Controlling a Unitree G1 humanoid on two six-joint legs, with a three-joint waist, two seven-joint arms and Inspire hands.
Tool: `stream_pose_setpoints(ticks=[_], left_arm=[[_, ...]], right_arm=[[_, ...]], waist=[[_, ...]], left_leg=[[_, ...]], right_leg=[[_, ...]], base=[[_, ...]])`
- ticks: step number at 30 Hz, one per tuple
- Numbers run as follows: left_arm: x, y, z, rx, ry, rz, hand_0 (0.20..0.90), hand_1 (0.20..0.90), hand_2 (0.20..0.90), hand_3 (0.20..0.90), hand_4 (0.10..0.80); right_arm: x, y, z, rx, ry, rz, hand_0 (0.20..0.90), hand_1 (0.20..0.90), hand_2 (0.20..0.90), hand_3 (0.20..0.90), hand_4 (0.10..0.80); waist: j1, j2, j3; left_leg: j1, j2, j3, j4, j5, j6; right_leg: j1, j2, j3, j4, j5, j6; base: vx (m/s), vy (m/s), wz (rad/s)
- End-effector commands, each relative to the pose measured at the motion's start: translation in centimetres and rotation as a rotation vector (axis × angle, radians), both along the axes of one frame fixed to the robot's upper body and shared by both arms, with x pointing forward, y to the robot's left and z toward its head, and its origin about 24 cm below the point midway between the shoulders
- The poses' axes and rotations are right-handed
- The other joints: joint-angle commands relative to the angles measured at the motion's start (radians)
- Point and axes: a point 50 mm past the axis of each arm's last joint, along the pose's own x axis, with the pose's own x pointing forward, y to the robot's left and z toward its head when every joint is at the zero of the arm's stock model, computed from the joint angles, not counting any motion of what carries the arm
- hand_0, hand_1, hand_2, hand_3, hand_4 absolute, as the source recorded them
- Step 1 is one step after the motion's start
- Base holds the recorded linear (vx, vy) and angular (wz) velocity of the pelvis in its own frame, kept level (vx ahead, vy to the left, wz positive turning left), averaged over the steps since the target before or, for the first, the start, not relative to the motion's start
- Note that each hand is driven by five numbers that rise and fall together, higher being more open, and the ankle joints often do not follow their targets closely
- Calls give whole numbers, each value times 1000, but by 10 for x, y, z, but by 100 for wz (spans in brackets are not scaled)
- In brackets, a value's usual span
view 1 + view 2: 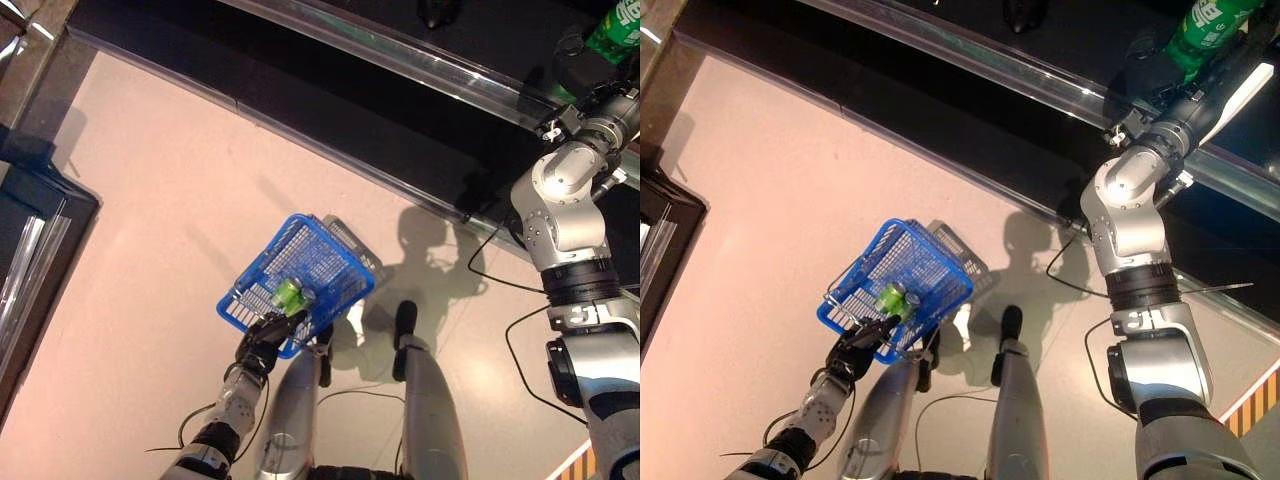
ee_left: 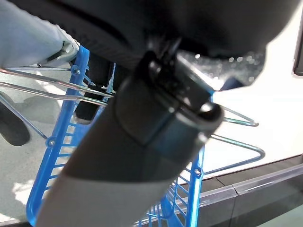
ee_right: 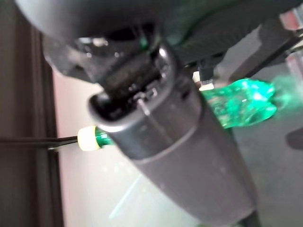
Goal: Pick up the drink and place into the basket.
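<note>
The right hand [image 1: 1160, 75] is reaching with its open fingers for the green drink bottle [image 1: 1205, 25] at the shelf, well apart from the blue wire basket [image 1: 855, 275], whose handle the left hand [image 1: 855, 350] is gripping; a green can [image 1: 890, 297] is lying inside it.

Blue wire basket [image 1: 300, 270], green bottle [image 1: 1205, 28], pale pinkish floor [image 1: 160, 200]

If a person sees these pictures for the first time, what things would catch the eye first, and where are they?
The bright blue basket hangs low over the pale floor from the left hand, with a green can already lying inside it. At the upper right, the right hand is reaching with open fingers for a green bottle up at the dark shelf.
</note>
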Motion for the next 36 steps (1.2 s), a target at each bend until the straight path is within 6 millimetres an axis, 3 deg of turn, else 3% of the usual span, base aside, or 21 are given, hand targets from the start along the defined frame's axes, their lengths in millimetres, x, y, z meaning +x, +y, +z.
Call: stream_pose_setpoints(ticks=[1,5,6,7,8,15,26,31,36], left_arm=[[-39,28,-17,60,77,5,300,300,300,200,100],[-38,32,-16,59,78,6,300,300,300,200,100],[-38,33,-16,59,77,6,300,300,300,200,100],[-38,33,-15,59,74,6,300,300,300,200,100],[-38,34,-15,59,73,6,300,300,300,200,100],[-39,41,-14,70,73,10,300,300,300,200,100],[-39,56,-10,81,69,27,300,300,300,200,100],[-38,59,-8,90,67,22,300,300,300,200,100],[-36,61,-4,95,16,59,300,300,300,200,100]], right_arm=[[-27,-12,84,-128,-262,-23,900,900,900,900,800],[-28,-18,95,-127,-262,-67,900,900,900,900,800],[-29,-20,97,-127,-260,-78,733,733,733,705,605],[-30,-23,98,-123,-258,-92,472,472,472,400,300],[-30,-27,99,-128,-247,-115,300,300,300,200,100],[-35,-51,102,-122,-234,-189,300,300,300,200,100],[-43,-64,112,-137,-242,-206,300,300,300,200,100],[-46,-59,119,-179,-279,-187,300,300,300,200,100],[-51,-37,127,-267,-363,-106,300,300,300,200,100]], waist=[[11,15,-19],[16,15,-19],[16,15,-19],[17,15,-19],[17,15,-19],[22,9,-19],[30,-4,-19],[35,-12,-19],[32,-15,-19]], left_leg=[[-61,-34,-82,20,68,21],[-63,-35,-82,16,63,23],[-63,-36,-82,15,62,23],[-63,-36,-82,14,62,23],[-62,-36,-81,14,60,24],[-57,-35,-81,8,50,27],[-44,-31,-81,-6,51,26],[-47,-32,-84,-5,49,27],[-23,-33,-85,-7,45,26]], right_leg=[[56,2,-36,42,-94,-34],[49,2,-36,45,-94,-33],[49,2,-36,46,-94,-32],[48,2,-36,46,-94,-32],[48,3,-36,47,-95,-32],[53,1,-44,48,-97,-31],[72,3,-55,35,-98,-25],[72,7,-62,37,-101,-26],[94,11,-63,42,-112,-31]], base=[[0,0,0],[0,0,0],[0,0,0],[0,0,0],[0,0,0],[0,0,0],[-4,-18,1],[-7,-13,1],[3,7,0]])
